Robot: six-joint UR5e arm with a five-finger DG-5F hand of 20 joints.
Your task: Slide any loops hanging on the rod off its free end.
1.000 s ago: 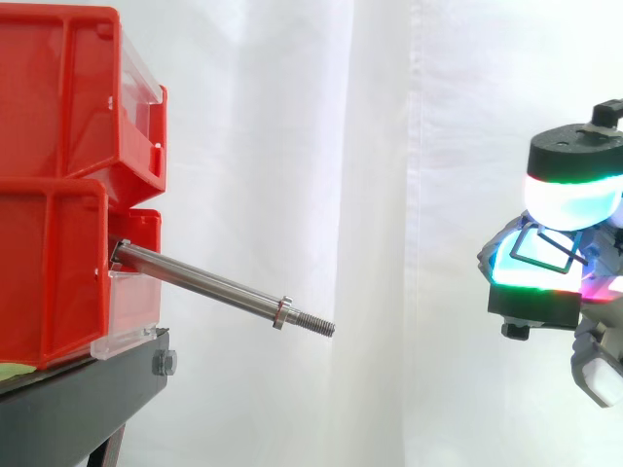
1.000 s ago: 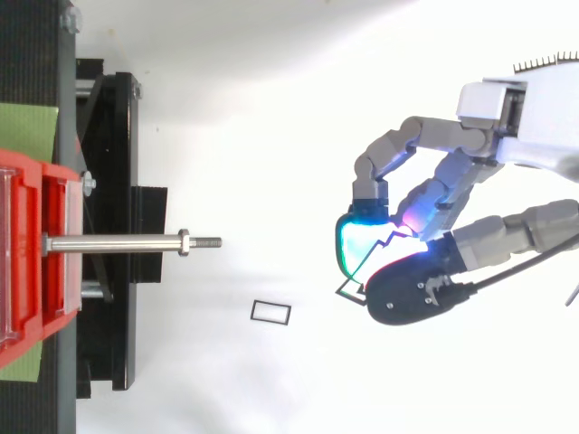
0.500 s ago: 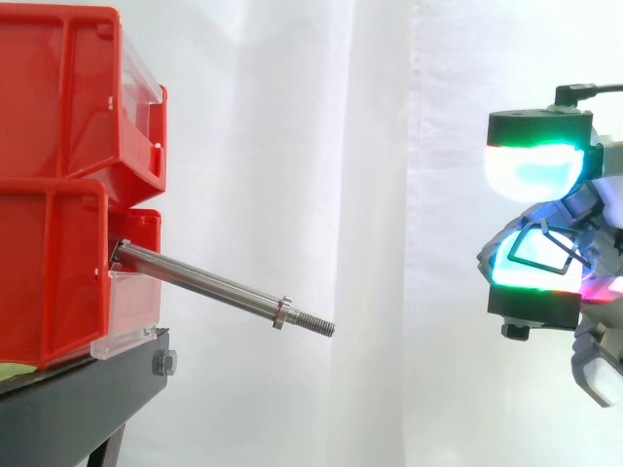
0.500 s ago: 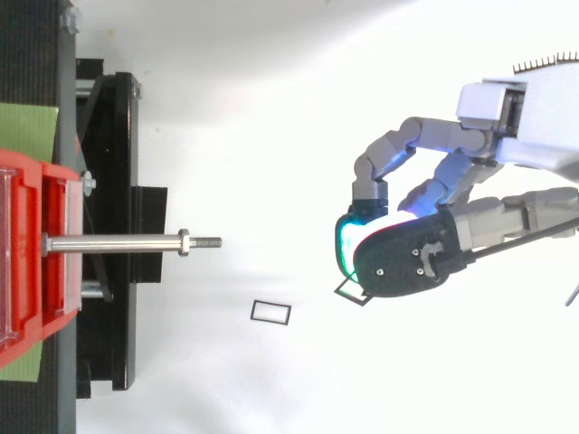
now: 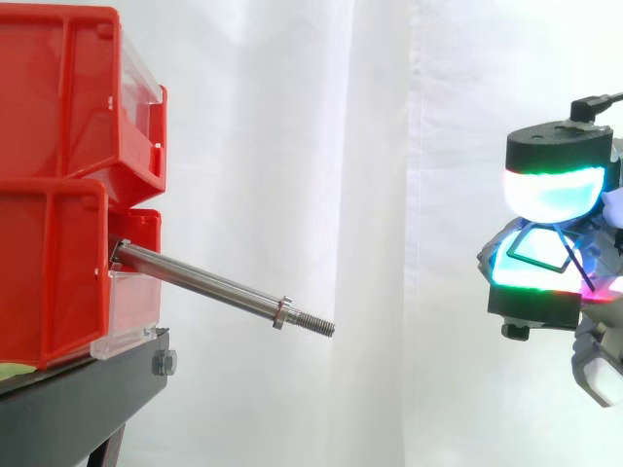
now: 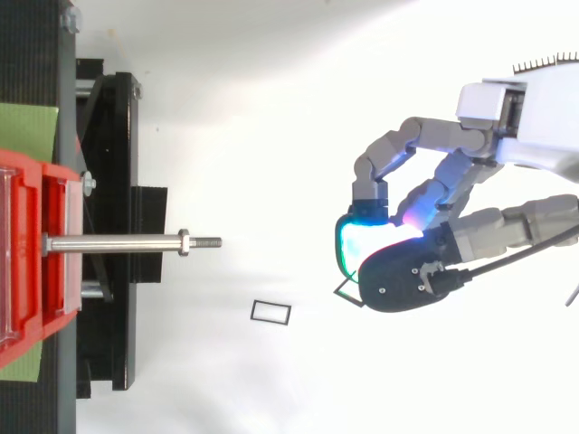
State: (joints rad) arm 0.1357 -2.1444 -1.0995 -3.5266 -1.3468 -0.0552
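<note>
1 loop [image 5: 540, 249] prob. pinched in hand [image 6: 407, 140] — 2nd loop [image 6: 270, 312] loose.

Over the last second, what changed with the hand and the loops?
The hand's upper fingertip lifted, then came back down over the black loop it pinches. That loop stayed in the hand; the rod, the red bins and the second loop lying below did not move.

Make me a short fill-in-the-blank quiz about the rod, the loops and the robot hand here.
The threaded steel rod sticks out from the ___ plastic bins.
The number of loops hanging on that rod is ___.
The robot hand pinches ___ thin black rectangular loop.
From above, another such loop lies on the ___ surface.
Missing words: red; zero; one; white.
</note>
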